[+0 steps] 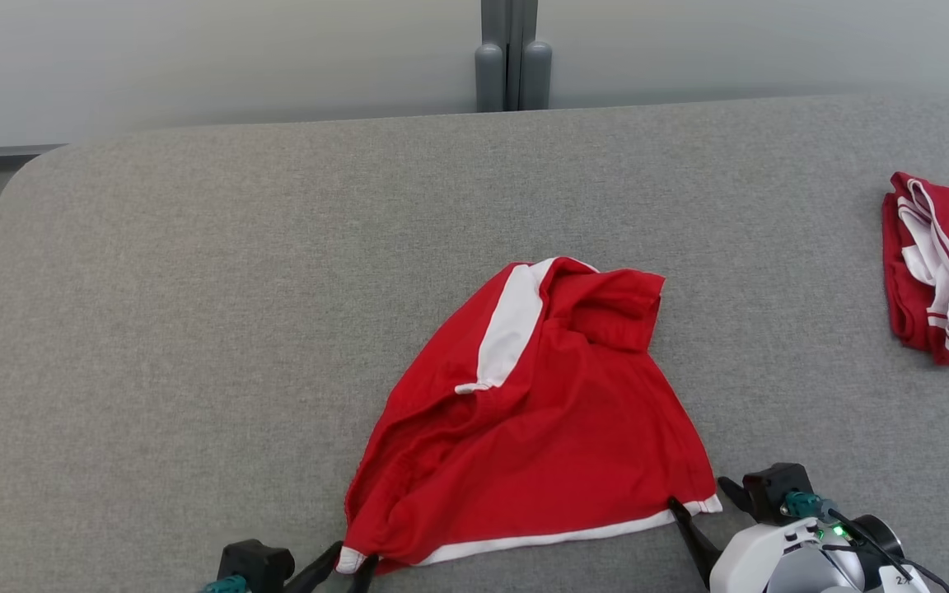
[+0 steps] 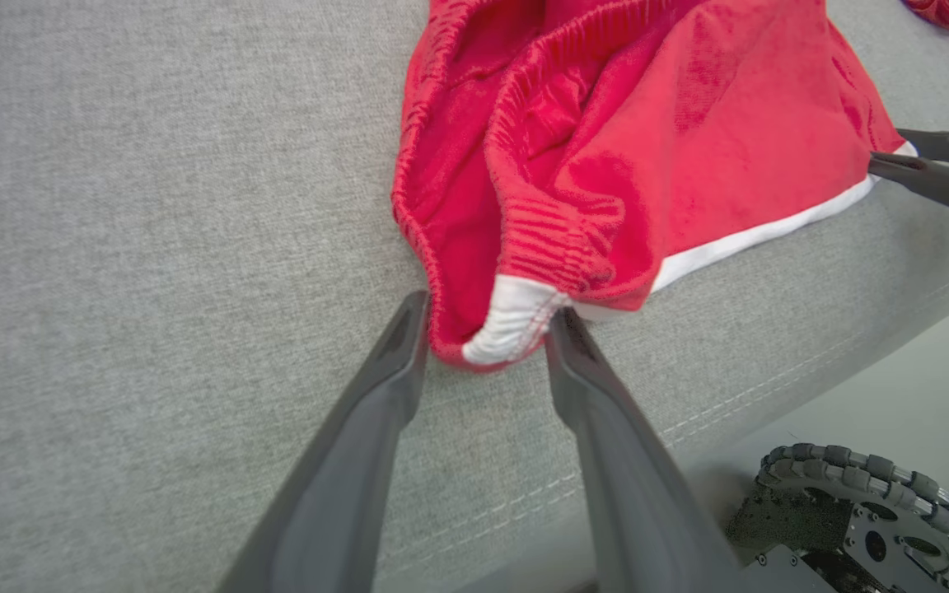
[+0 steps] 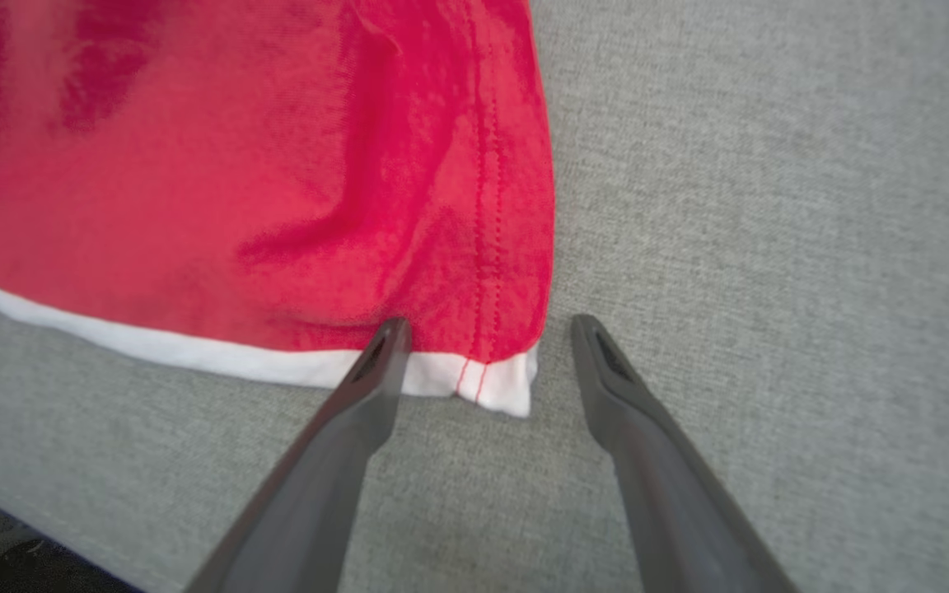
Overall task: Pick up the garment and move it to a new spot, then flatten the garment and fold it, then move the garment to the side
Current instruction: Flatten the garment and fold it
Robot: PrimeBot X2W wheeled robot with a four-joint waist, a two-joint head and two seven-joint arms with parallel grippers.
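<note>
Counter spreads grey and wide ahead of me, with open room to the left and toward the far edge. A second red garment lies well apart at the far right, so I judge that side tighter. The garment sits crumpled near the front edge and runs away from me. Its white hem lies crosswise, one end at each arm, so neither arm is nearer. My left pincer stands apart around the gathered white corner, fingertips touching cloth on both sides; I cannot tell if it is pinched. My right pincer gapes wide over the other hem corner, one finger above cloth, one over bare counter.
</note>
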